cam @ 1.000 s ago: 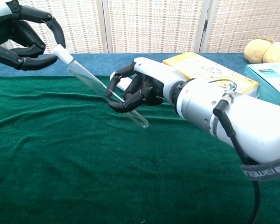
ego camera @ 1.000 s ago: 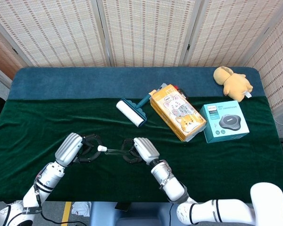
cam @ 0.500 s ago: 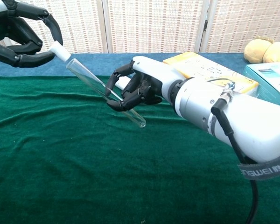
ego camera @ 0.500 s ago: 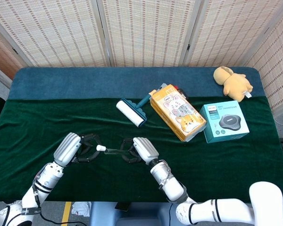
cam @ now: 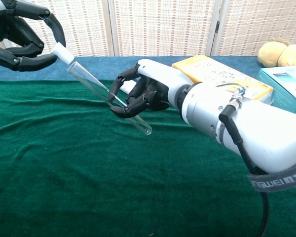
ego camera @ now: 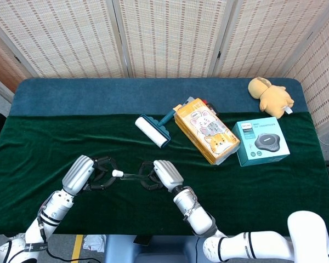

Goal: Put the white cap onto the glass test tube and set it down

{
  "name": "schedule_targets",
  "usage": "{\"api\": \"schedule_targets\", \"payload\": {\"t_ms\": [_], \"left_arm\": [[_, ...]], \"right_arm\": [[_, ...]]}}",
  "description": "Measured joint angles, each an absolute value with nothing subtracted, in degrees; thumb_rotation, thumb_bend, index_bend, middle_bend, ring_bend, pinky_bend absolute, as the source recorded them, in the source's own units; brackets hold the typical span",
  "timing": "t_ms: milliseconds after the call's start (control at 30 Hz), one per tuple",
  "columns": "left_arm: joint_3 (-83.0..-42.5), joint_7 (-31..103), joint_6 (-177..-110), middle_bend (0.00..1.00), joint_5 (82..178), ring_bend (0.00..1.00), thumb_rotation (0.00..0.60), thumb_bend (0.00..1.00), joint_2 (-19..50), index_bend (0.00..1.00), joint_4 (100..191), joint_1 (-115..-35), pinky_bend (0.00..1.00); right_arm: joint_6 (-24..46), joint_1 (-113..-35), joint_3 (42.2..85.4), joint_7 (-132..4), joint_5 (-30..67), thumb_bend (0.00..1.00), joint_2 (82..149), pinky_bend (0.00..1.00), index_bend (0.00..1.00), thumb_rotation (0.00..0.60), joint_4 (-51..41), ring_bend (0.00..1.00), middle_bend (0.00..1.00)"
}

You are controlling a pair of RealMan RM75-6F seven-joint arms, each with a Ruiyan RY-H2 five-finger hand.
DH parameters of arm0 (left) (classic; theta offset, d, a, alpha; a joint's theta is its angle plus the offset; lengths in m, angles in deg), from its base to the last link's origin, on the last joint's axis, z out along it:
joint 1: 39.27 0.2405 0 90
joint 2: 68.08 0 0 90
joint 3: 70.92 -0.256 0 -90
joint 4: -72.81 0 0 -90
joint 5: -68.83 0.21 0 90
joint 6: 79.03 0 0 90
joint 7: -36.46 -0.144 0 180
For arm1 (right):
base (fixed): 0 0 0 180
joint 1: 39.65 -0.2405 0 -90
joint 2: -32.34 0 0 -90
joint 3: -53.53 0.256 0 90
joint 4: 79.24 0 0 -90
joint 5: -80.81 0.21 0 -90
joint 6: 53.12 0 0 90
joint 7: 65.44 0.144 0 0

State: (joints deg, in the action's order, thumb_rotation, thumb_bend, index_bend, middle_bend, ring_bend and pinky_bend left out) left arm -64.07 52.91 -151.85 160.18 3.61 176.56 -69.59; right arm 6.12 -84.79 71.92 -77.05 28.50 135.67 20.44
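1. The right robot hand [cam: 140, 94] grips the glass test tube [cam: 108, 96] near its lower part, above the desk [cam: 89, 187].
2. The left robot hand [cam: 19, 37] pinches the white cap [cam: 63, 53], which is just off the tube's upper end.
3. The tube is tilted, its closed end pointing down toward the green cloth [ego camera: 263, 186].

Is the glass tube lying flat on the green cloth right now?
No, the glass test tube hangs tilted above the cloth, held by the right hand, with the left hand at its white cap.
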Motion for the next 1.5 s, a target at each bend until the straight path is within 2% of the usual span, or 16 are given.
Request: {"api": "schedule_targets", "payload": {"t_ms": [1500], "left_arm": [[-64.47,53.10,-151.80,0.99,159.66,0.83,0.600,0.50,5.29,0.61,176.55,-69.77,0.74]], "right_arm": [[6.91,-85.48,72.61,-75.59,27.81,0.82,137.15,1.00,0.91,0.600,20.00,1.00,0.99]]}}
